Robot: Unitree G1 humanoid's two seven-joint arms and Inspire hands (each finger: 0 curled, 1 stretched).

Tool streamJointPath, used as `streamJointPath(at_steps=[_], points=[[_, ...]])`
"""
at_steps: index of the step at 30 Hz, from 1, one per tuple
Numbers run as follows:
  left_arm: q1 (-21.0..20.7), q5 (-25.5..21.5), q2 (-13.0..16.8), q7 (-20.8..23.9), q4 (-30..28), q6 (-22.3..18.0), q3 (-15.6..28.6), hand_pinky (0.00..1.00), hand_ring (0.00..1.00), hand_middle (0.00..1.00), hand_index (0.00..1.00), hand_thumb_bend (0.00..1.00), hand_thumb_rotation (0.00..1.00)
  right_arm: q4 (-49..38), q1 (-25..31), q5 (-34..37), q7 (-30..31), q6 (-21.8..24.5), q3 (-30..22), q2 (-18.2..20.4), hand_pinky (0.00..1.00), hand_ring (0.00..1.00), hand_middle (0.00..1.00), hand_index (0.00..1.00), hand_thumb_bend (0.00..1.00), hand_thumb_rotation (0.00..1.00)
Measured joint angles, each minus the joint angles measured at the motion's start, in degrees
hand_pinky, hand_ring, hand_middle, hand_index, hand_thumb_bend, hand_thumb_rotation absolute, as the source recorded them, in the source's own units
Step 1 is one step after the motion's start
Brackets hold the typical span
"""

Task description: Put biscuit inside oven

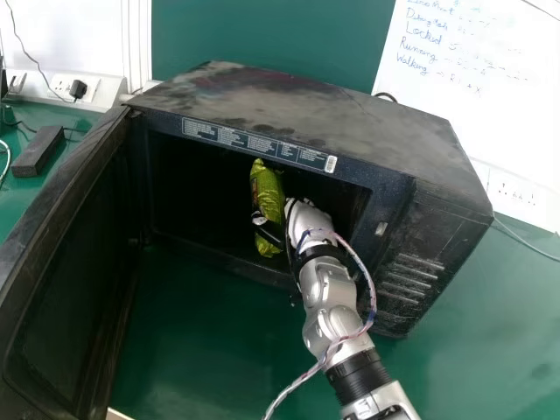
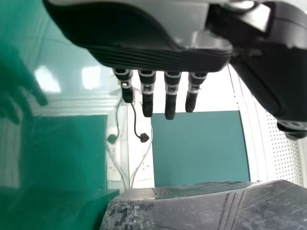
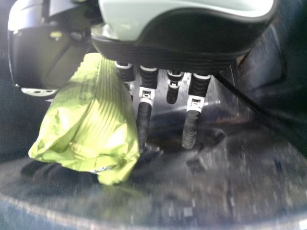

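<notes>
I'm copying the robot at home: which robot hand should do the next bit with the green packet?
Probably the right robot hand: it's inside the oven's opening, with the green packet between its thumb and fingers. The left robot hand holds nothing.

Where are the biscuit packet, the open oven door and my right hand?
Biscuit packet (image 3: pixel 91 129): right wrist view, on its green wrapper.
Oven door (image 1: pixel 66 302): head view, on its dark inner panel.
Right hand (image 1: pixel 308 219): head view, on its silver shell.
</notes>
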Motion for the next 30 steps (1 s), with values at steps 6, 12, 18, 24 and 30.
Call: streamJointPath(at_steps=[6, 12, 18, 24, 30], points=[[0.4, 0.1, 0.0, 0.4, -0.2, 0.0, 0.0, 0.93, 0.92, 0.94, 0.98, 0.48, 1.00, 7.6, -2.7, 1.4, -5.0, -2.0, 1.3, 0.0, 0.32, 0.38, 0.47, 0.56, 0.51, 0.00], [0.6, 0.1, 0.1, 1.0, -1.1, 0.2, 0.0, 0.93, 0.92, 0.93, 0.97, 0.49, 1.00, 12.1, -3.9, 3.0, -9.3, -4.0, 1.9, -0.1, 0.38, 0.39, 0.47, 0.56, 0.51, 0.00], [0.6, 0.1, 0.1, 0.9, -1.1, 0.2, 0.0, 0.93, 0.92, 0.94, 0.98, 0.47, 1.00, 13.0, -4.3, 4.4, -10.6, -4.3, 2.1, -0.1, 0.33, 0.42, 0.50, 0.49, 0.52, 0.00], [0.7, 0.1, 0.1, 1.0, -1.1, 0.2, 0.0, 0.93, 0.92, 0.93, 0.97, 0.50, 1.00, 11.4, -4.3, 4.7, -7.5, -1.5, 2.8, -0.2, 0.61, 0.64, 0.66, 0.78, 0.87, 0.29], [0.7, 0.1, 0.2, 1.1, -1.3, 0.2, 0.0, 0.93, 0.92, 0.93, 0.97, 0.49, 1.00, 6.2, -4.3, 4.2, -4.3, 2.4, 4.2, -0.6, 0.62, 0.65, 0.68, 0.82, 0.92, 0.55]])
